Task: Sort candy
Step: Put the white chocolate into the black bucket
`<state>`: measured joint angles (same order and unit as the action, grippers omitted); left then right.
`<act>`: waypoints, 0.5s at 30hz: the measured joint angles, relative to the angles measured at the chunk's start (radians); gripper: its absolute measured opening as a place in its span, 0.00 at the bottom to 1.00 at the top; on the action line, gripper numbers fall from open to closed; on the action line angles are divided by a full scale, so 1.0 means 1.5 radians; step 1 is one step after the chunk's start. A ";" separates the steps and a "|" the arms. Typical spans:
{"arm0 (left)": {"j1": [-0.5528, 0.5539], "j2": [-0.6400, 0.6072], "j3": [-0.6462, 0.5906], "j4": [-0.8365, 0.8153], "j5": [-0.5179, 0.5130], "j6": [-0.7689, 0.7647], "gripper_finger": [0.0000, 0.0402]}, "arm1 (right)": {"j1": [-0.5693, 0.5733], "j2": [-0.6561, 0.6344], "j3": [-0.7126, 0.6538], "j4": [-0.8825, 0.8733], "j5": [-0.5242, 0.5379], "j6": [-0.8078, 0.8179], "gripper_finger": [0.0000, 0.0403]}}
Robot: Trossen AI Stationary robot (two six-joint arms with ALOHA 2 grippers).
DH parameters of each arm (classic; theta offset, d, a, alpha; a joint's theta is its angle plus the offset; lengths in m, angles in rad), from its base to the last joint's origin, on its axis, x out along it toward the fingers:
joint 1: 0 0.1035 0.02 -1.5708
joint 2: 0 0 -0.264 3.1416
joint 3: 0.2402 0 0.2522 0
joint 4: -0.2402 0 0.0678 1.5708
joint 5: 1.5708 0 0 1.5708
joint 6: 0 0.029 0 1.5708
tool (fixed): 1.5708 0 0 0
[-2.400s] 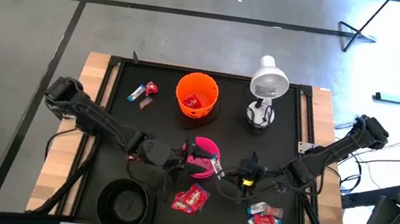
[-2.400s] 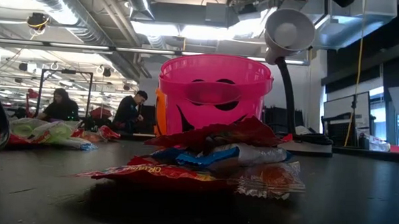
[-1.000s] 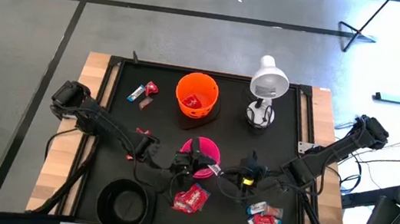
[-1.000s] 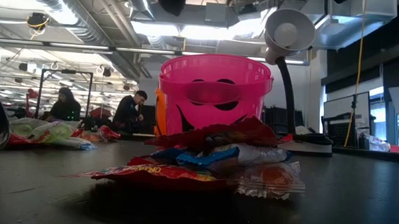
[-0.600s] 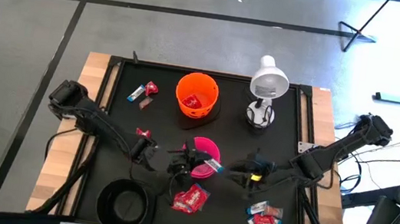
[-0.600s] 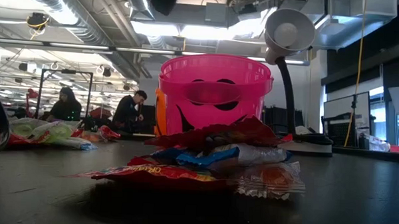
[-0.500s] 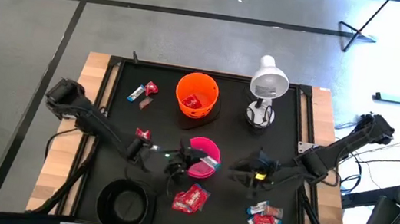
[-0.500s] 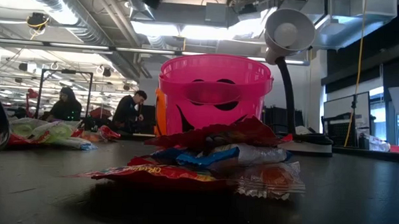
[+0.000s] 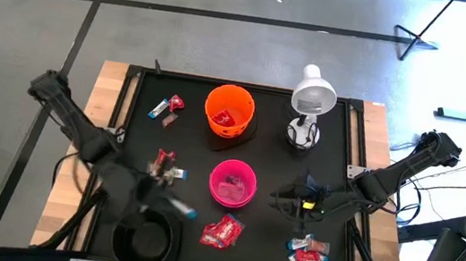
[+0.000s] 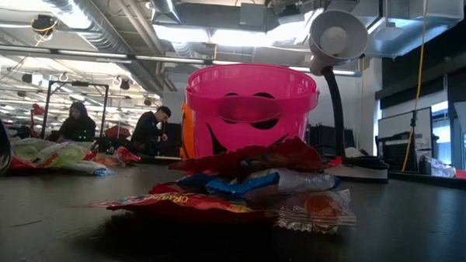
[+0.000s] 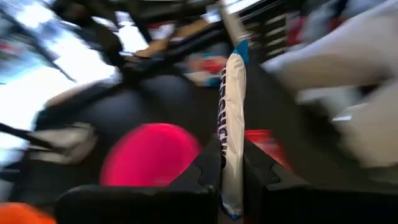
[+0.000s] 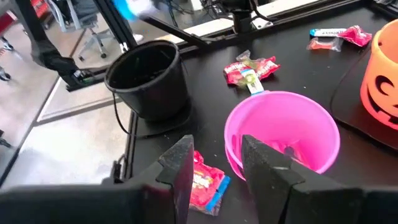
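Black matting covers the worktop (image 9: 347, 155), with the pink bowl (image 9: 232, 184) at its middle as my landmark. My left pincer (image 11: 231, 167) hangs beside the black bowl (image 9: 144, 241), clamped on a blue-and-white candy (image 11: 231, 124) that stands upright between the fingers. My right pincer (image 12: 214, 163) sits on the pink bowl's other side, fingers parted, nothing between them. Red candy (image 9: 221, 231) lies just in front of the pink bowl; more (image 9: 307, 255) lies near my right arm. Something pinkish, perhaps candy, rests inside the bowl.
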<state>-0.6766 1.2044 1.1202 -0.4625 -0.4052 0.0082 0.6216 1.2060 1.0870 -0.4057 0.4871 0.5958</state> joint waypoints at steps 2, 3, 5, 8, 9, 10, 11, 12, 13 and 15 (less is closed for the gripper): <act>-0.026 -0.020 0.000 -0.027 0.046 -0.066 0.04 | 0.000 0.000 0.000 -0.008 0.000 0.000 0.33; -0.039 -0.027 0.000 -0.045 0.068 -0.104 0.04 | 0.000 0.000 0.000 -0.011 0.000 0.000 0.33; -0.060 -0.029 0.000 -0.089 0.092 -0.183 0.04 | 0.000 0.000 0.000 -0.015 0.000 0.000 0.33; -0.086 -0.017 0.000 -0.173 0.095 -0.304 0.04 | 0.000 0.000 0.000 -0.012 0.003 0.000 0.33; -0.091 -0.009 0.000 -0.193 0.097 -0.337 0.04 | 0.000 0.000 0.000 -0.011 0.006 0.000 0.33; -0.092 -0.001 0.000 -0.209 0.106 -0.366 0.04 | 0.000 0.000 0.000 -0.011 0.008 0.000 0.33; -0.093 0.008 0.000 -0.219 0.121 -0.389 0.04 | 0.000 0.000 0.000 -0.011 0.011 0.000 0.33; -0.093 0.015 0.000 -0.222 0.136 -0.407 0.04 | 0.000 0.000 0.000 -0.011 0.011 0.000 0.33; -0.093 0.023 0.000 -0.223 0.148 -0.420 0.04 | 0.000 0.000 0.000 -0.011 0.011 0.000 0.33; -0.093 0.037 0.000 -0.223 0.156 -0.437 0.04 | 0.000 0.000 0.000 -0.011 0.011 0.000 0.33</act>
<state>-0.8154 1.2598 1.1202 -0.7963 -0.1716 -0.6470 0.6216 1.2060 1.0870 -0.4225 0.5041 0.5957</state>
